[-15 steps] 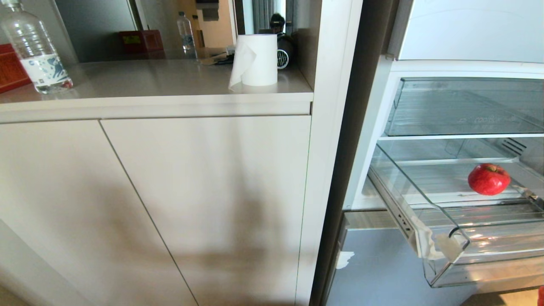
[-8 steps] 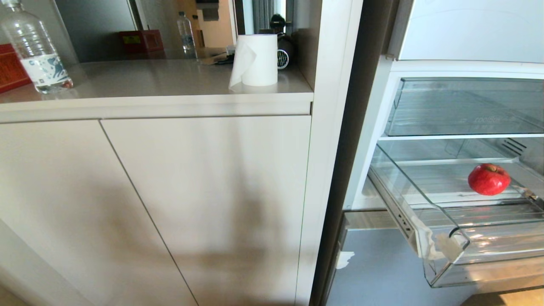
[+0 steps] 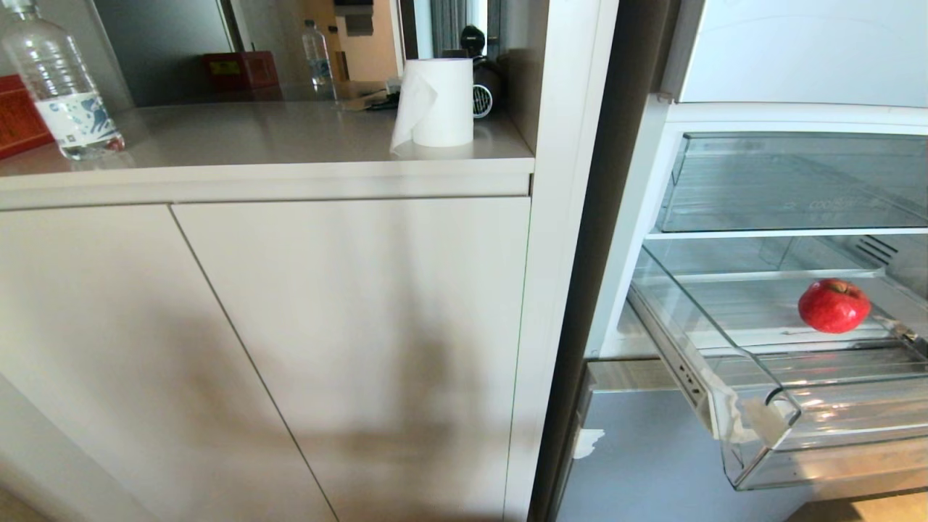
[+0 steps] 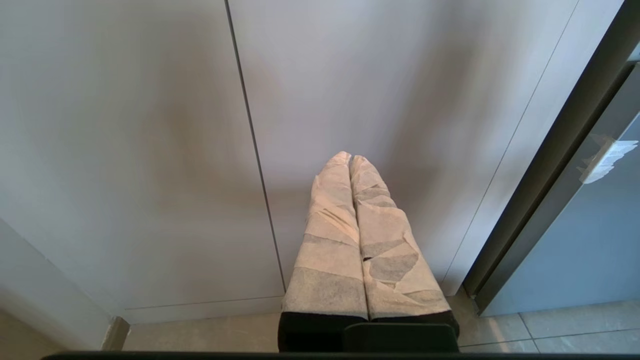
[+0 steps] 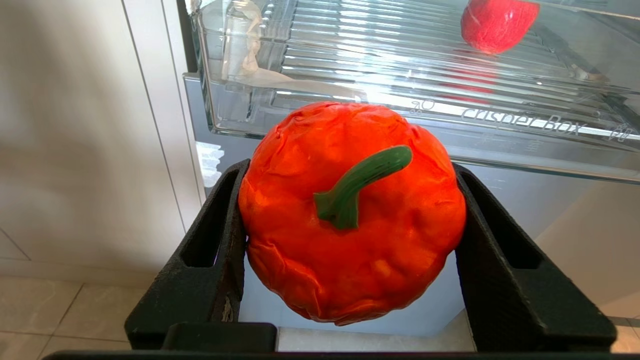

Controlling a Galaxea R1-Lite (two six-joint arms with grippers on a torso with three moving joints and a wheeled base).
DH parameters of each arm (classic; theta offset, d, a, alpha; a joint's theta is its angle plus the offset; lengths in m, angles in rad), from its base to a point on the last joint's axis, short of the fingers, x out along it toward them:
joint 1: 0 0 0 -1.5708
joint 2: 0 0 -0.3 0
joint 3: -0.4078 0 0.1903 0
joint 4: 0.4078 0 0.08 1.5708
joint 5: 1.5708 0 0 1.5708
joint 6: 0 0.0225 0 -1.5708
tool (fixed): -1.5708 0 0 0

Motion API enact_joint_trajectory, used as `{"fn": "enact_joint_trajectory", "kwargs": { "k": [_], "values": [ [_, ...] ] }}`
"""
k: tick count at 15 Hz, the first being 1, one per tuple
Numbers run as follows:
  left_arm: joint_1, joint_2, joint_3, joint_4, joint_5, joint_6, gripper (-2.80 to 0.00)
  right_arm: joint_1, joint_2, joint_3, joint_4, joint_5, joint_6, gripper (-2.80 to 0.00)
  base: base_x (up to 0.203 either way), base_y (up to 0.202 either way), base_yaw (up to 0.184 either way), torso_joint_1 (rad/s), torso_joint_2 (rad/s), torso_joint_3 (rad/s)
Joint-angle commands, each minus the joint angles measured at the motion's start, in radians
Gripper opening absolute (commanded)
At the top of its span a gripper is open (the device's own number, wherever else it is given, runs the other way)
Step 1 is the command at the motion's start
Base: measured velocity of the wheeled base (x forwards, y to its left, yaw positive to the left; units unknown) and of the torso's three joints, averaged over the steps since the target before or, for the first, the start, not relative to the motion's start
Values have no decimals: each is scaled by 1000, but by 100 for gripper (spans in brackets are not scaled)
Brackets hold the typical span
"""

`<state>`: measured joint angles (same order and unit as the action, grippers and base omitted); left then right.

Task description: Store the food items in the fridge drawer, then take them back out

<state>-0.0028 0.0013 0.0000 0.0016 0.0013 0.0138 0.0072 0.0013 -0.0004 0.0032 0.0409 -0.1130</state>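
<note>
Fridge compartment open. The wide, shallow transparent plastic fridge drawer with ribbed floor (image 3: 819,406) stands pulled out at 4 o'clock in the head view, a scrap of white tape (image 3: 761,419) on its front corner. Contents: one round red toy fruit (image 3: 834,305), resting on the ribbed floor toward the back of the drawer, apart from the side walls. Nothing else shows inside it. Above it sits a second clear plastic drawer with faint lettering (image 3: 797,181), pushed in; no contents visible.

Right gripper (image 5: 350,215): out of the head view. In its wrist view the two black jaws are clamped against opposite sides of a wrinkled red-orange pepper-shaped toy food with a short green stem (image 5: 350,210), stem facing the camera. The held item is outside the drawer, just in front of and below its clear front wall, at 6 o'clock from that wall as pictured; the red fruit shows through the drawer at 1 o'clock.

Left gripper (image 4: 350,159): paper-wrapped fingers (image 4: 330,240) pressed together, nothing between them, pointing at the beige cabinet doors (image 3: 290,326) beside the fridge.

Countertop (image 3: 254,138) at 11 o'clock carries a clear plastic water bottle (image 3: 58,87) and a white paper towel roll (image 3: 438,101).
</note>
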Motion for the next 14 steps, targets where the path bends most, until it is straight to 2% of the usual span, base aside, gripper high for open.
{"fn": "enact_joint_trajectory", "kwargs": {
  "k": [1, 6, 9, 14],
  "values": [
    [0, 0, 0, 0, 0, 0, -280, 0, -1, 2, 3, -2, -2, -280, 0, 0, 0, 0, 0, 0],
    [0, 0, 0, 0, 0, 0, -280, 0, -1, 2, 3, -3, -7, -280, 0, 0, 0, 0, 0, 0],
    [0, 0, 0, 0, 0, 0, -280, 0, -1, 2, 3, -3, -2, -280, 0, 0, 0, 101, -202, -107],
    [0, 0, 0, 0, 0, 0, -280, 0, -1, 2, 3, -3, 0, -280, -3, 4, -153, 25, -48, -23]
  ]
}}
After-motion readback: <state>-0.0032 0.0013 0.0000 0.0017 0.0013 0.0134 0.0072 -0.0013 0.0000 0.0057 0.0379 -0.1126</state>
